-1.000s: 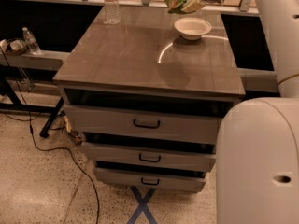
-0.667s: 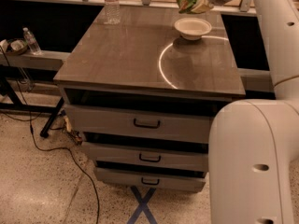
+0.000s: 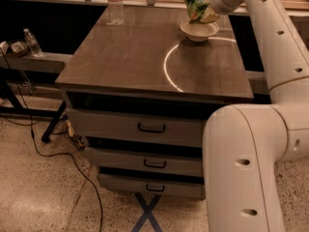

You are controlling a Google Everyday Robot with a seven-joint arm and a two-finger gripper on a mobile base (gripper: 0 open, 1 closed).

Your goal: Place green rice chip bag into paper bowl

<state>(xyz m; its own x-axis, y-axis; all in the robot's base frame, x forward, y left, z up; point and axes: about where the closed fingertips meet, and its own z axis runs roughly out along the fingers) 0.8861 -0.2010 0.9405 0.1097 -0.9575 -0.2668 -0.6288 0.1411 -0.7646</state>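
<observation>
The green rice chip bag (image 3: 197,3) is light green with white lettering and hangs tilted just above the paper bowl (image 3: 199,30). The bowl is small, round and off-white, and stands near the far right of the brown tabletop (image 3: 145,57). My gripper (image 3: 208,12) is opening at the bag's right side, directly over the bowl. The bag's lower edge reaches down to about the bowl's rim. The white arm comes in from the right and hides the area behind the bowl.
A clear plastic water bottle (image 3: 115,4) stands at the far left of the tabletop. The cabinet has three drawers with dark handles (image 3: 151,128). A small bottle (image 3: 32,42) sits on a shelf at left. Cables lie on the floor at left.
The bag has come down and to the right with my gripper, from above and left of the bowl to directly over it.
</observation>
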